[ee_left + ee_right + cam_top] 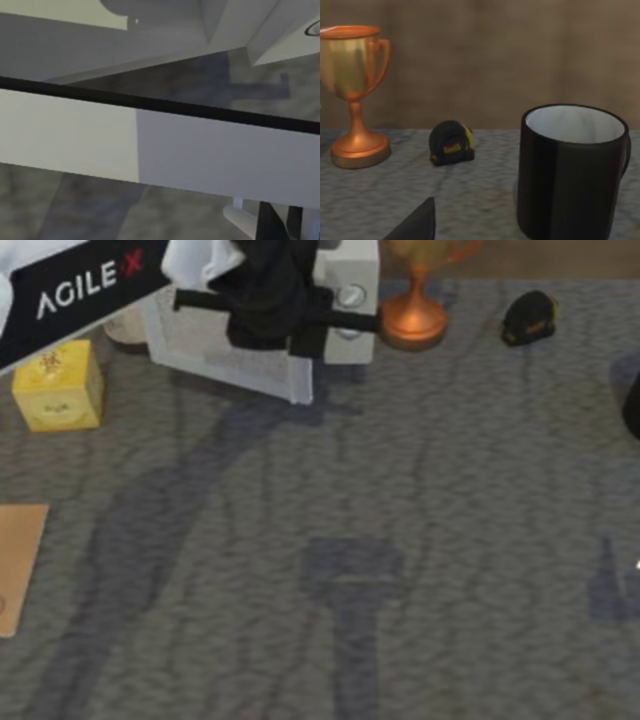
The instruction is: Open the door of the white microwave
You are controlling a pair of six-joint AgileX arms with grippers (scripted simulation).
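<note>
microwave (345,290): 12 o'clock edge of table in top view, mostly under left arm; two knobs show on its front strip.
door (235,355): swung partly out from the front, free edge pointing toward 5 o'clock, hinge side toward 10 o'clock; mesh window visible. Judged partly open, not fully.
left gripper (275,305): over the door's upper edge at 12 o'clock, black body hides fingers; can't tell if spread or pinching. Likely placed there to hook or drag the free edge outward.
left wrist view: door edge (165,145) fills frame as a white band with dark top line, so camera sits very close to it.
right arm: parked off 3 o'clock edge; only a dark finger tip shown, can't tell state.
trophy (412,310): just beside microwave at 1 o'clock, near door's swing but on the knob side.
tape measure (528,318): 2 o'clock, apart.
mug (570,170): near right wrist.
yellow box (58,385): 10 o'clock, on hinge side; could block a wide swing.
</note>
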